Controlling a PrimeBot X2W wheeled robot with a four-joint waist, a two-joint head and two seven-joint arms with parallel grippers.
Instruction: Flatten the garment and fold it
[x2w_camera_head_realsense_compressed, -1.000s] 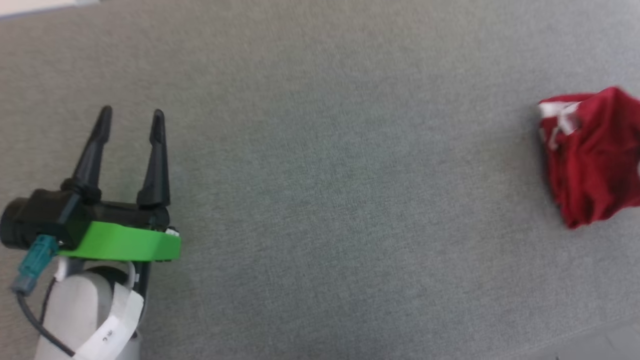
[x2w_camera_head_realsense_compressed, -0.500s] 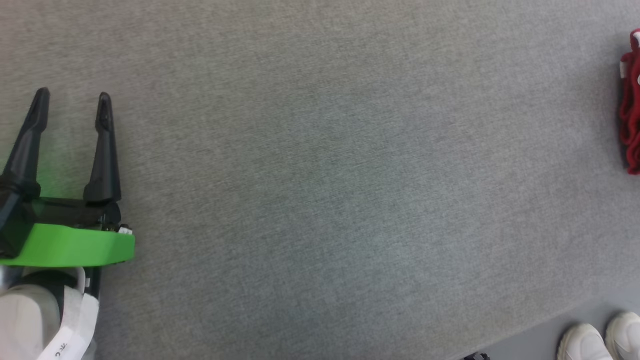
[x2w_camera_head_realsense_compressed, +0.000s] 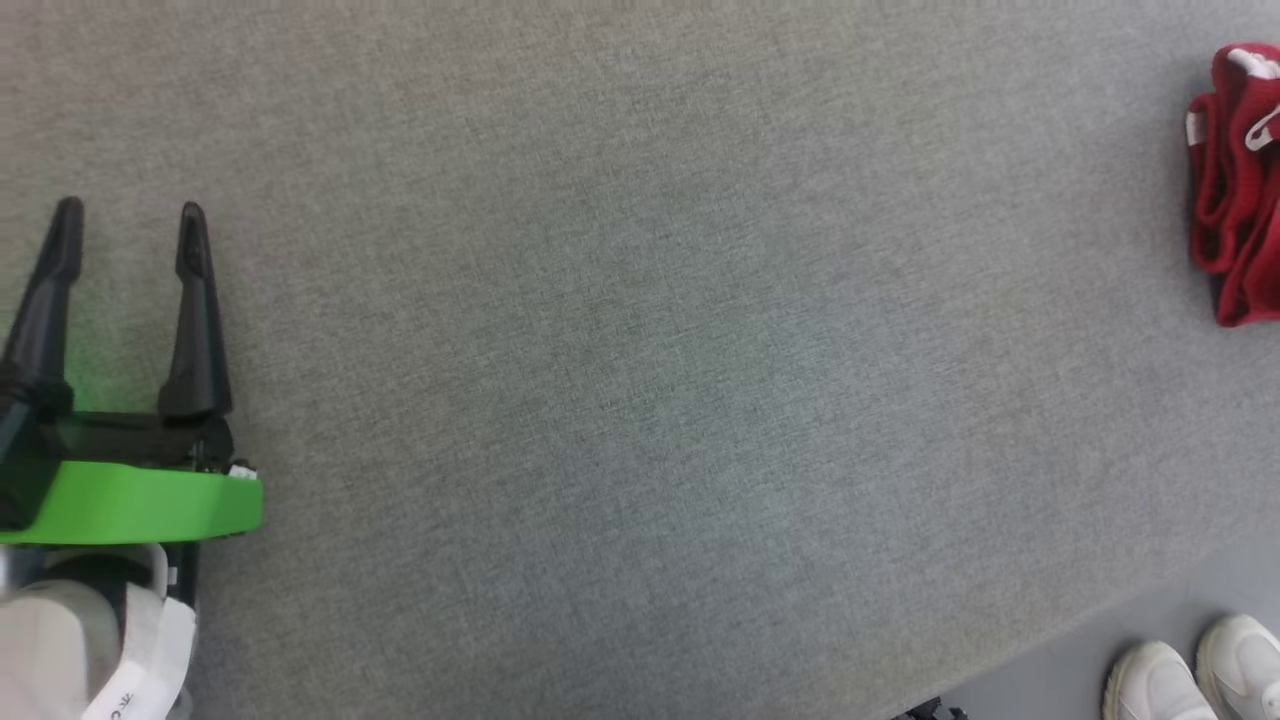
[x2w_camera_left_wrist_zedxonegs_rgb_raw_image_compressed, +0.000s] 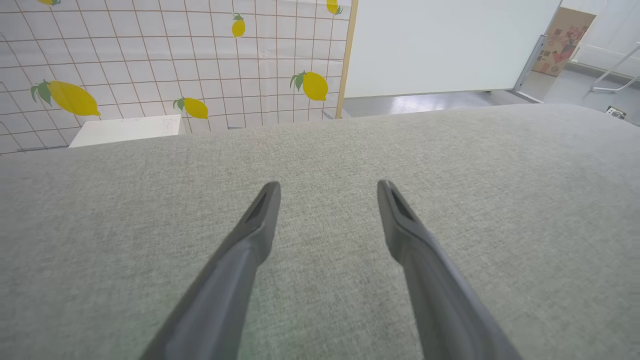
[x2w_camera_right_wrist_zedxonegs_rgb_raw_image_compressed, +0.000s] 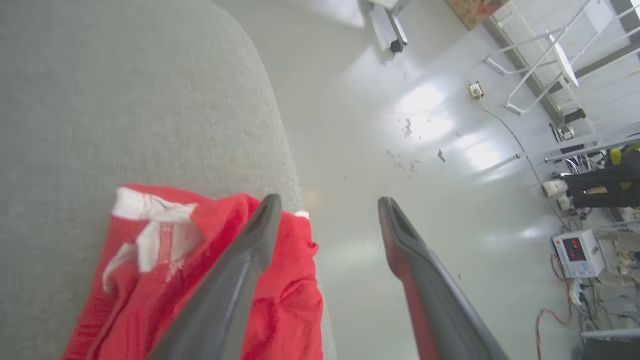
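Room to move runs wide across the grey woven fabric surface (x2w_camera_head_realsense_compressed: 640, 350), whose rounded edge drops to pale floor (x2w_camera_right_wrist_zedxonegs_rgb_raw_image_compressed: 360, 150) beside the crumpled bright red soft shorts with white trim (x2w_camera_head_realsense_compressed: 1235, 190). The left gripper (x2w_camera_head_realsense_compressed: 129, 210) hovers well apart, fingers wide, empty; the right gripper (x2w_camera_right_wrist_zedxonegs_rgb_raw_image_compressed: 328, 200) is spread wide over the shorts' edge, gripping nothing.

left tool (x2w_camera_left_wrist_zedxonegs_rgb_raw_image_compressed: 327, 184) just hanging over the grey fabric desk (x2w_camera_left_wrist_zedxonegs_rgb_raw_image_compressed: 525, 170)
both dark fingers (x2w_camera_left_wrist_zedxonegs_rgb_raw_image_compressed: 240, 260) spread wide apart, lemon-print tiled wall (x2w_camera_left_wrist_zedxonegs_rgb_raw_image_compressed: 150, 65) and a white panel (x2w_camera_left_wrist_zedxonegs_rgb_raw_image_compressed: 440, 45) out back
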